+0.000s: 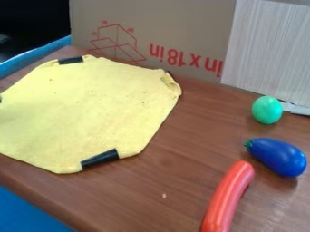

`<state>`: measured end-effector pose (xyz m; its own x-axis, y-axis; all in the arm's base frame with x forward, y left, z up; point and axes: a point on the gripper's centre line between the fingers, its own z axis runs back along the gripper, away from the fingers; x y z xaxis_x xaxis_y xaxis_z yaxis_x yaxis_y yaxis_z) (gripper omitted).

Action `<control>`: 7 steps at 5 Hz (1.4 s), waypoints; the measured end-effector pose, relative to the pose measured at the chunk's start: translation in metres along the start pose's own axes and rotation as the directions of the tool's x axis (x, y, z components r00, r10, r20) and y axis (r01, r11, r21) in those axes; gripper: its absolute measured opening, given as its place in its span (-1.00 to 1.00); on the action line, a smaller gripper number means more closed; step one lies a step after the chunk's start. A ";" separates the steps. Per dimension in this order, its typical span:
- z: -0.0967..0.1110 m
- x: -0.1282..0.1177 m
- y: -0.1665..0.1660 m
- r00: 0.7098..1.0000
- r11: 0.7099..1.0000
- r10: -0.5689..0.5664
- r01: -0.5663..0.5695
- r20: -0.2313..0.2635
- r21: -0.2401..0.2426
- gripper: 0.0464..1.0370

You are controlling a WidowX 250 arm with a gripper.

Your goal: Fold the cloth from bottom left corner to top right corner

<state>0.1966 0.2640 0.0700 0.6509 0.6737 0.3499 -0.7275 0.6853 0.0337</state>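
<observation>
One yellow cloth (84,113) lies spread out on the left of the desk (181,149), kinda octagon-shaped, soft matte fabric, rumpled at its upper right corner, with black strips (100,158) along the edges. Can't tell if the claw's open or closed, tbh. Desk's brown wood grain; right side has a curved red sausage (227,199), glossy blue eggplant (278,156) and green egg (267,109). Printed cardboard (181,27) behind.

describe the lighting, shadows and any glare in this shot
Camera view: light falls soft and fairly even on the yellow cloth; a small dark shadow sits under the blue eggplant; a pale sheen runs along the red curved toy; the top left corner is nearly black.
</observation>
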 end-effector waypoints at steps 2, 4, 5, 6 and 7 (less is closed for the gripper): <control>0.000 -0.004 0.002 0.999 0.999 0.032 -0.032 -0.028 -0.019 -0.77; 0.021 0.018 -0.013 0.993 0.991 0.108 -0.112 -0.056 -0.073 -0.98; 0.037 0.035 -0.047 0.988 0.985 0.141 -0.147 -0.063 -0.092 -0.98; 0.044 0.047 -0.087 0.983 0.982 0.171 -0.176 -0.074 -0.072 -0.98; 0.044 0.056 -0.126 0.979 0.980 0.186 -0.191 -0.088 -0.057 -0.98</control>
<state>0.3152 0.2034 0.1262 0.5206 0.8111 0.2664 -0.8250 0.5583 -0.0874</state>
